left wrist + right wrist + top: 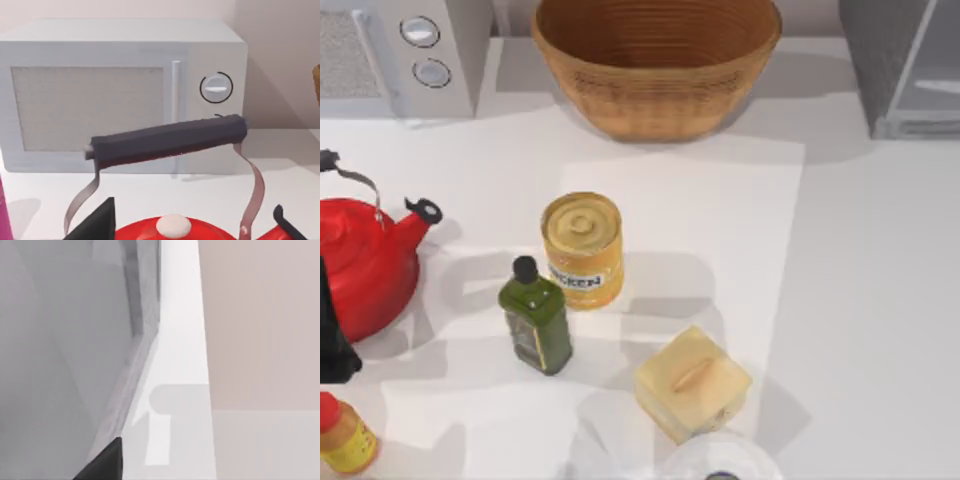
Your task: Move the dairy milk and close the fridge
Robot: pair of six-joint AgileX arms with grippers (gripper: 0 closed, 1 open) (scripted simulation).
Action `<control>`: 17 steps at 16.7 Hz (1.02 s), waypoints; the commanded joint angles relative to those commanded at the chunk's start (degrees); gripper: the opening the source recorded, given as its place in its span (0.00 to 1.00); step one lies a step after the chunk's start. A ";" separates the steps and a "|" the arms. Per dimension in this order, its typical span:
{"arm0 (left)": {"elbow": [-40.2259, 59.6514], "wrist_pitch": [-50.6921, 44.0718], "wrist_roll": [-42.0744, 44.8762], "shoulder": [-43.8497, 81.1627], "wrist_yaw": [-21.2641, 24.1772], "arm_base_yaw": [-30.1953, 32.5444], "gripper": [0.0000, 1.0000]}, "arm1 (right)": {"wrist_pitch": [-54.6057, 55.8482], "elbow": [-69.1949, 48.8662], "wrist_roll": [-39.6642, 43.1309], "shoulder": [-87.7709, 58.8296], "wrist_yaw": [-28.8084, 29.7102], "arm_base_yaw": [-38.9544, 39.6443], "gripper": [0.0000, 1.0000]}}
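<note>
The dairy milk is out of view. The fridge stands at the table's back right corner, a grey cabinet with a pale interior strip showing at its right. In the right wrist view, a grey fridge panel stands very close. A dark part of my right gripper is right beside its lower edge, over the white table. My left arm sits at the table's left edge by the red kettle. A dark part of my left gripper hangs in front of the kettle's black handle.
A wicker basket stands at the back centre, a microwave at the back left. A yellow can, green bottle and pale yellow block crowd the middle. A small red-capped bottle is front left.
</note>
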State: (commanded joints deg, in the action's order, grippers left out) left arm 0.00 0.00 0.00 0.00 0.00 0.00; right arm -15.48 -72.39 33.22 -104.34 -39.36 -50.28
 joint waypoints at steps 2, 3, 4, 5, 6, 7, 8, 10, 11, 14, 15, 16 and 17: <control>0.00 0.00 0.00 0.00 0.00 0.00 1.00 | 1.77 1.62 -3.63 0.75 4.15 5.04 1.00; 0.00 0.00 0.00 0.00 0.00 0.00 1.00 | 2.95 2.56 -5.77 1.37 6.67 8.26 1.00; 0.00 0.00 0.00 0.00 0.00 0.00 1.00 | 4.30 3.56 -8.08 2.12 9.39 11.95 1.00; 0.00 0.00 0.00 0.00 0.00 0.00 1.00 | 5.74 4.62 -10.51 2.95 12.29 15.72 1.00; 0.00 0.00 0.00 0.00 0.00 0.00 1.00 | 7.26 5.77 -13.06 3.88 15.33 19.50 1.00; 0.00 0.00 0.00 0.00 0.00 0.00 1.00 | 8.81 6.97 -15.68 4.85 18.43 23.55 1.00; 0.00 0.00 0.00 0.00 0.00 0.00 1.00 | 10.35 8.20 -18.30 5.85 21.52 27.94 1.00; 0.00 0.00 0.00 0.00 0.00 0.00 1.00 | 13.26 10.66 -23.40 7.82 27.64 36.49 1.00; 0.00 0.00 0.00 0.00 0.00 0.00 1.00 | 14.56 11.81 -25.77 8.72 30.47 40.01 1.00; 0.00 0.00 0.00 0.00 0.00 0.00 1.00 | 17.49 14.57 -31.33 10.92 36.73 47.18 1.00; 0.00 0.00 0.00 0.00 0.00 0.00 1.00 | 18.02 15.11 -32.34 11.36 37.78 48.35 1.00; 0.00 0.00 0.00 0.00 0.00 0.00 1.00 | 18.29 15.39 -32.85 11.60 38.30 48.93 1.00; 0.00 0.00 0.00 0.00 0.00 0.00 1.00 | 18.32 15.41 -32.90 11.62 38.35 48.99 1.00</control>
State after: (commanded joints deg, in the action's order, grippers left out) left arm 0.00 0.00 0.00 0.00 0.00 0.00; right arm 2.84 -56.97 0.31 -92.72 -1.01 -1.29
